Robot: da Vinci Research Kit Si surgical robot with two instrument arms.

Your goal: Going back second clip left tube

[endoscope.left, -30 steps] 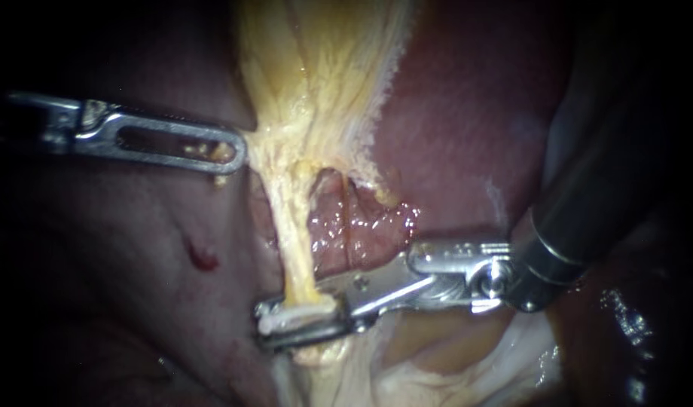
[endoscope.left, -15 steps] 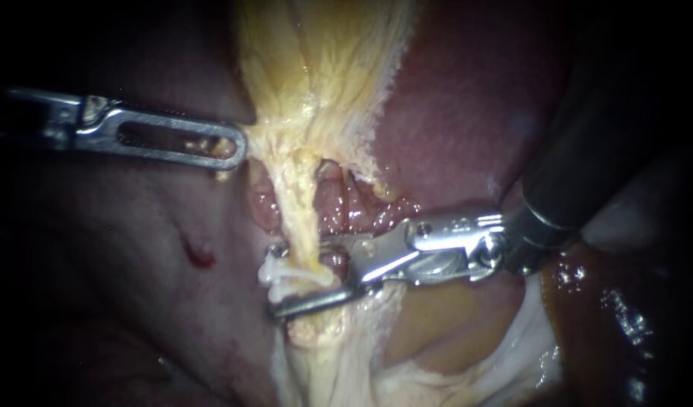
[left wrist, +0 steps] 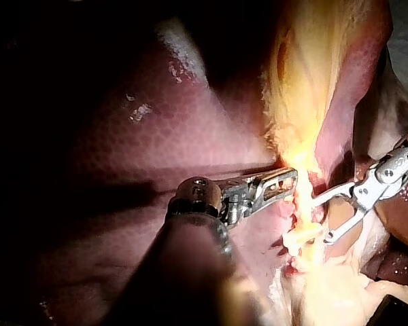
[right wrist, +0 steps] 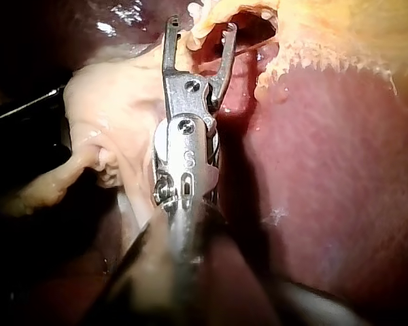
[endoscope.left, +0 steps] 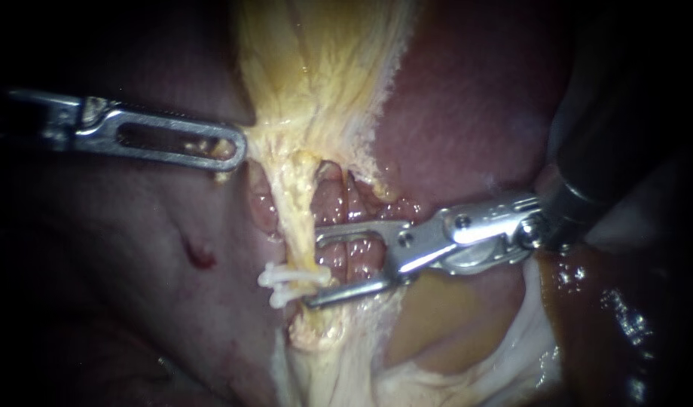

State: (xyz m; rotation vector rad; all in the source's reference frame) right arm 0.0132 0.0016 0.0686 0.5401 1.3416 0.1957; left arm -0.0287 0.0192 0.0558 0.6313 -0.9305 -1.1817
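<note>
Glistening dark red liver [endoscope.left: 467,113] surrounds a fan of stringy yellow tissue [endoscope.left: 316,68]. The left instrument [endoscope.left: 237,151], slotted steel, is clenched on that tissue's edge. The left tube [endoscope.left: 297,218], pale and fibrous, runs top to bottom. Two thin white clips lie crosswise on its lower part. The right instrument [endoscope.left: 315,267] has its jaws parted and empty, tips just beside the clips.

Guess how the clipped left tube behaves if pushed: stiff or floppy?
Probably floppy: the tube is a thin fibrous strand, apparently taut only because the left instrument grips yellowish tissue above. Likely slippery; wet glints surround it. Possibly tears near the clips.
</note>
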